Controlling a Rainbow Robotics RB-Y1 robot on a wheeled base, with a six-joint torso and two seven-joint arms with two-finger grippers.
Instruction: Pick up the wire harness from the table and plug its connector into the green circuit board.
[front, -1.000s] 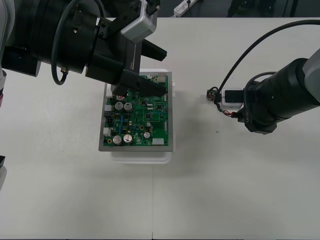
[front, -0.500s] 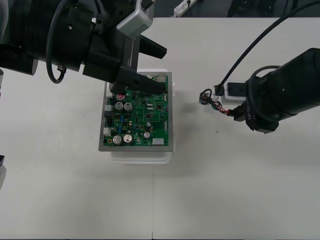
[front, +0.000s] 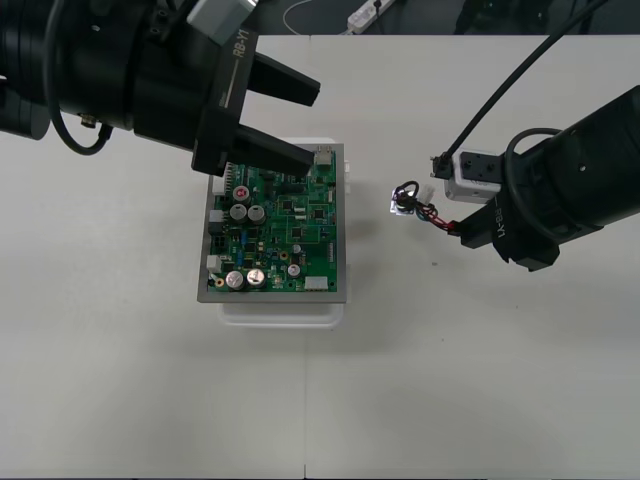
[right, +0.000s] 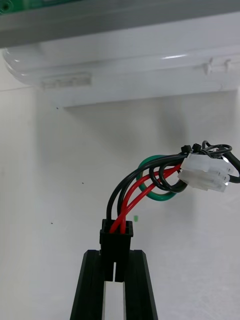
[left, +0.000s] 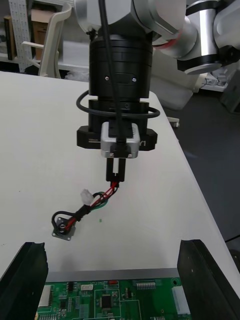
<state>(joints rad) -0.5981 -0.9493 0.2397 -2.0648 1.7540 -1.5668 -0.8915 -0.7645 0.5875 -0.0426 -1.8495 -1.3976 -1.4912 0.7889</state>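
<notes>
One harness (front: 420, 205) hanging beside board (front: 278, 232), unplugged | front: left hand (front: 315, 128) hovering wide open over board, likely readying a regrasp | right wrist: right hand (right: 115, 256) pinching plug (right: 116, 235), wires arching boardward | left wrist: socket (left: 62, 230) dangling over bench (left: 155, 215).

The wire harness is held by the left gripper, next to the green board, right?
No, the right gripper holds the wire harness, fingers shut on its black plug, next to the green board. The right wrist view shows it.
</notes>
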